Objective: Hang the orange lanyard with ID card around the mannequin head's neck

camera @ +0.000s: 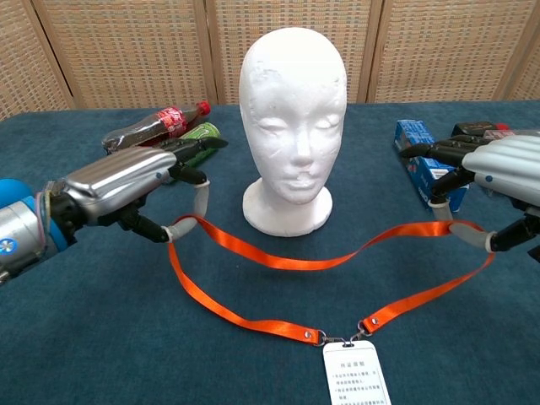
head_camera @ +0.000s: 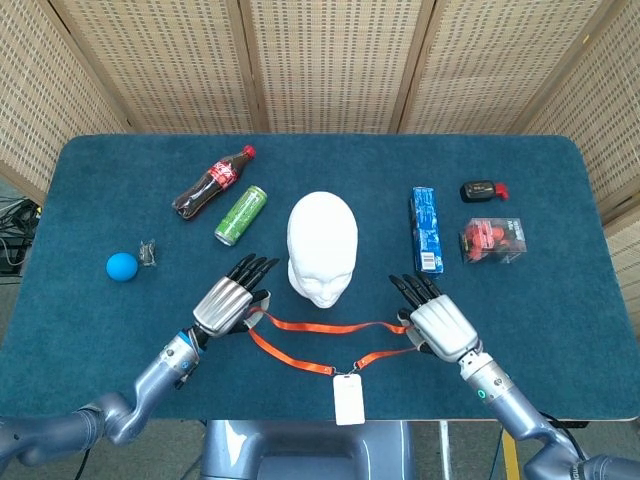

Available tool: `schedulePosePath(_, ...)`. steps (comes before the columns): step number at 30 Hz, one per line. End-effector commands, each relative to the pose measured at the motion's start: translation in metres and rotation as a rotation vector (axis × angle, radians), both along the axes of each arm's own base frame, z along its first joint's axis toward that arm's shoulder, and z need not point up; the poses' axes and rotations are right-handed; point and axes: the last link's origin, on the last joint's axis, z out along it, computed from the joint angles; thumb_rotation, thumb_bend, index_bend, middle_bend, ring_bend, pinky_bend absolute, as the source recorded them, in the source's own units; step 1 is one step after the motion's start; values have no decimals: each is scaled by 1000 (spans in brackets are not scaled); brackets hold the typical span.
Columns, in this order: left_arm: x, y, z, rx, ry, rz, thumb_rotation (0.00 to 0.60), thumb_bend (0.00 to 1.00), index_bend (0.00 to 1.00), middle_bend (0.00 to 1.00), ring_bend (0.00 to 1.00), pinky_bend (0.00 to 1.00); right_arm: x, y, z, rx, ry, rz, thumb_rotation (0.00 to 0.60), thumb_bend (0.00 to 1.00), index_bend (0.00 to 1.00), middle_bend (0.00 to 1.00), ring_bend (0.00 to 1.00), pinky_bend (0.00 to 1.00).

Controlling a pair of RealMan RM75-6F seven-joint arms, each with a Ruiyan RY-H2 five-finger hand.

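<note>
Mannequin head (camera: 292, 118) upright mid-table, orange lanyard (camera: 278, 262) looped just near of its base with ID card (camera: 356, 373) nearest, my left hand (camera: 126, 185) and right hand (camera: 498, 177) each pinching a strap side, so next I judge: lift over the crown.

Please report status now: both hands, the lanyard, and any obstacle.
Left hand and right hand each pinch the orange lanyard, loop open before the mannequin head. ID card lies on the table. Not yet over head; nothing blocks.
</note>
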Motion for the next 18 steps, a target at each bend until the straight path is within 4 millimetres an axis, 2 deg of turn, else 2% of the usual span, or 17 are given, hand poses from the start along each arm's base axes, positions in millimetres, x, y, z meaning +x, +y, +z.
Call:
schedulePosePath(1,-9,-12,21,37,-40,-130,600,474,675,0,0,0,2,5,2,-14,42,60,600,734,707,0,0,0)
schedulePosePath(11,16,-16,49,116,-67,-322,600,473,694,0,0,0,12,6,25,-3,50,179,600,732,707,0,0,0)
schedulePosePath(18,31,-12,75,180,-154,-349,600,474,705,0,0,0,26,6,49,-55,-35,196,600,732,706,0,0,0)
